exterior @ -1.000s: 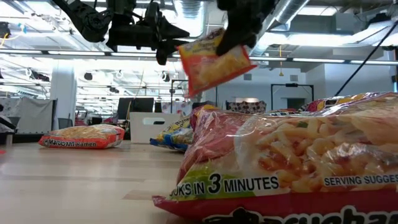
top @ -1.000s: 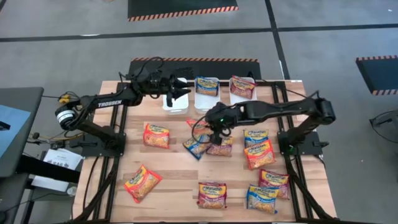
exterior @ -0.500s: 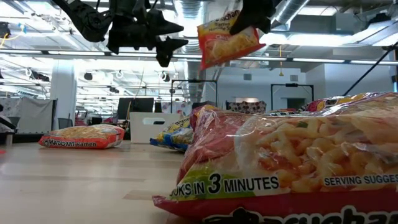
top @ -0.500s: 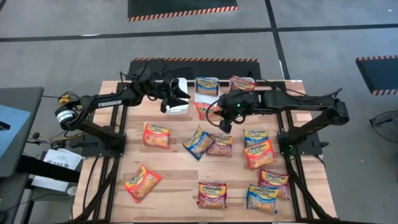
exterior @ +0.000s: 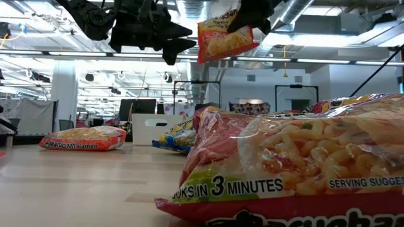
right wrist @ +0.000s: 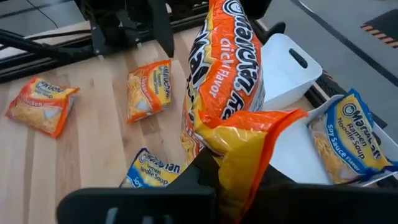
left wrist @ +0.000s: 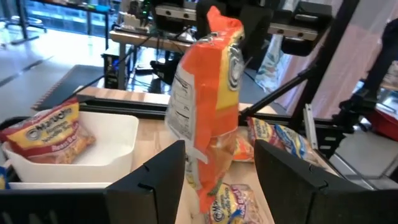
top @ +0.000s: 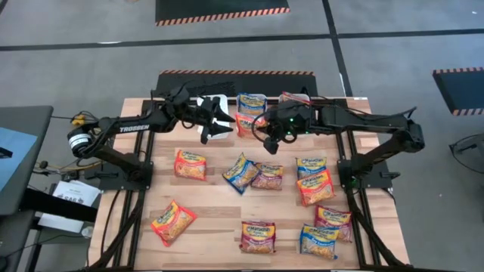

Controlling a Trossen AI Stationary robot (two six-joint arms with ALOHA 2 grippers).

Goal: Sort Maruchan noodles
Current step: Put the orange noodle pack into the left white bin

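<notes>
Orange packet held aloft between the two arms, near the tubs.

Nearest in the low view lies a dark red noodle packet (exterior: 297,164) on the wooden table (top: 212,200), other packets scattered behind it. Farther back the right gripper (top: 270,141) is clamped on an orange Maruchan packet (top: 249,126), which hangs clear of the table (its lower edge dangling). Just beside it the left gripper (top: 212,125) hovers with fingers spread, empty. Beyond stand three white tubs (top: 214,109); a blue packet (top: 251,102) lies in the middle one, a red one (top: 291,99) in the right.
</notes>
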